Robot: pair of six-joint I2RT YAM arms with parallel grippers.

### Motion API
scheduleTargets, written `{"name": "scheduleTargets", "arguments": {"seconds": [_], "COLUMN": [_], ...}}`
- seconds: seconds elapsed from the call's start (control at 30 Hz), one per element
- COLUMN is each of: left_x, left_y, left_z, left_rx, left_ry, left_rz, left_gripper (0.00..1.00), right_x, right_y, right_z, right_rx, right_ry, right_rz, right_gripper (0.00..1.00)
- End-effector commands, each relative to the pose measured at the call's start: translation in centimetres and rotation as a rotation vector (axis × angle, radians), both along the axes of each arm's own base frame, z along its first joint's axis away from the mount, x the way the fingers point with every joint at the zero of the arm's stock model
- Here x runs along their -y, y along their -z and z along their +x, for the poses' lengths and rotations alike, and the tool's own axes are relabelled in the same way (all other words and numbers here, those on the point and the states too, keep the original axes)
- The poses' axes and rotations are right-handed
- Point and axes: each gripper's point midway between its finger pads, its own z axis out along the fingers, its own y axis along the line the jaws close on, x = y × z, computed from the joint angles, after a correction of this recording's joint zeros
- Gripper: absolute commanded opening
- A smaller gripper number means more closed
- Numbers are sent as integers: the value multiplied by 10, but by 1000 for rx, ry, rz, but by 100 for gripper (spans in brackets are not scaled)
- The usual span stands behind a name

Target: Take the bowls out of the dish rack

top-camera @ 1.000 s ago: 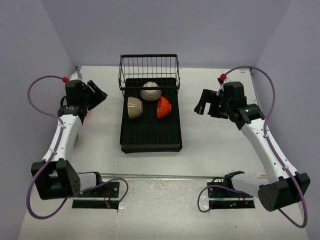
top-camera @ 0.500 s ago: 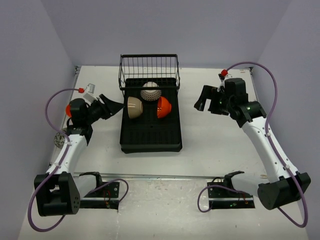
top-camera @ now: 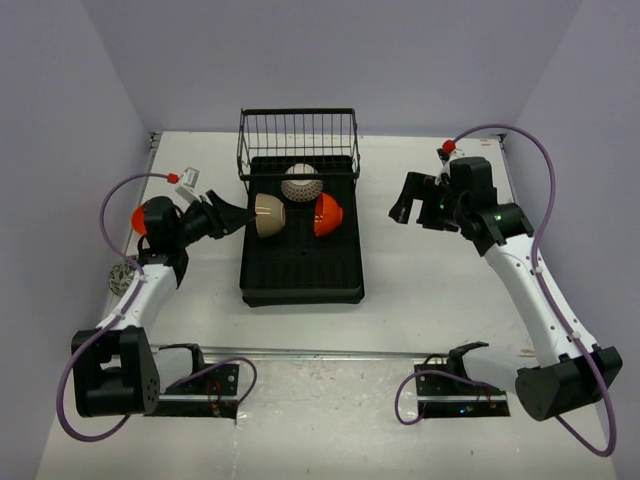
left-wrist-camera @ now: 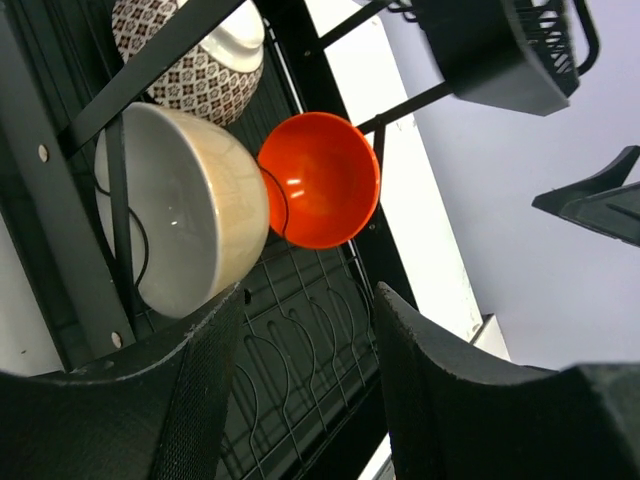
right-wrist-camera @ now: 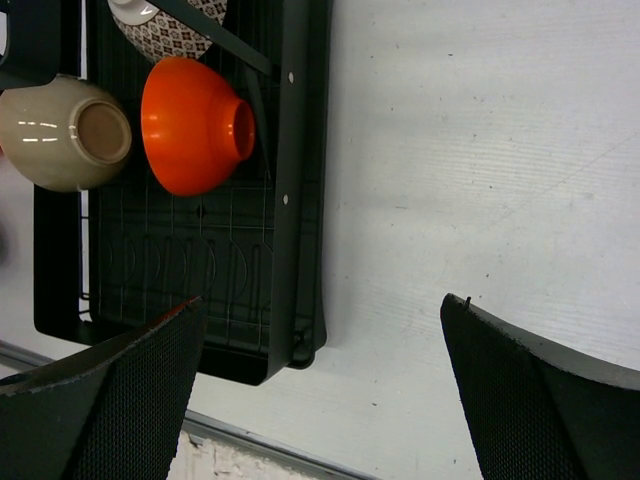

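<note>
The black dish rack (top-camera: 300, 275) lies mid-table with its wire basket (top-camera: 298, 140) at the far end. Three bowls stand on edge in it: a beige bowl (top-camera: 270, 215) (left-wrist-camera: 185, 205) (right-wrist-camera: 65, 130), an orange bowl (top-camera: 328, 214) (left-wrist-camera: 320, 190) (right-wrist-camera: 190, 125) and a patterned bowl (top-camera: 301, 183) (left-wrist-camera: 195, 60) (right-wrist-camera: 165, 25). My left gripper (top-camera: 240, 215) (left-wrist-camera: 305, 340) is open at the rack's left edge. One fingertip is right by the beige bowl's rim, and nothing is between the fingers. My right gripper (top-camera: 405, 210) (right-wrist-camera: 325, 310) hangs wide open over the table right of the rack.
On the table at the far left, partly hidden behind my left arm, sit another orange bowl (top-camera: 140, 220) and another patterned bowl (top-camera: 122, 278). Grey walls close in on both sides. A metal rail (top-camera: 330, 352) runs along the near edge.
My left arm has swung from the far left side across to the rack, bringing its gripper up to the beige bowl. The right arm has barely shifted.
</note>
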Motion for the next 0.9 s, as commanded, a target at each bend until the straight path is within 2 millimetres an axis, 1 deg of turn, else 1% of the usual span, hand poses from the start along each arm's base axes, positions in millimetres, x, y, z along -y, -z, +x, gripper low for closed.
{"name": "scheduleTargets", "arguments": {"seconds": [0.0,0.2,0.33,0.63,0.77,0.87], "left_x": [0,4,5,8,10,14], "left_y": [-8,8,22,33,35,32], "left_z": [7,12,18,31,33,33], "left_rx": [75,54,32,32,31,41], "left_ry": [29,65,82,117,136,156], "left_rz": [27,16,9,-8,-39,-78], "left_gripper": [56,55,55,54,54,54], "right_x": [1,0,-1,-1,-1,-1], "right_y": [-20,-19,-19,-18,-17,-17], "right_z": [-3,-2,0,5,7,8], "right_rx": [55,51,49,43,36,37], "right_ry": [-12,-9,-7,1,5,6], "right_rz": [-5,2,6,-1,-2,-3], "right_gripper": [99,99,99,99,99,99]}}
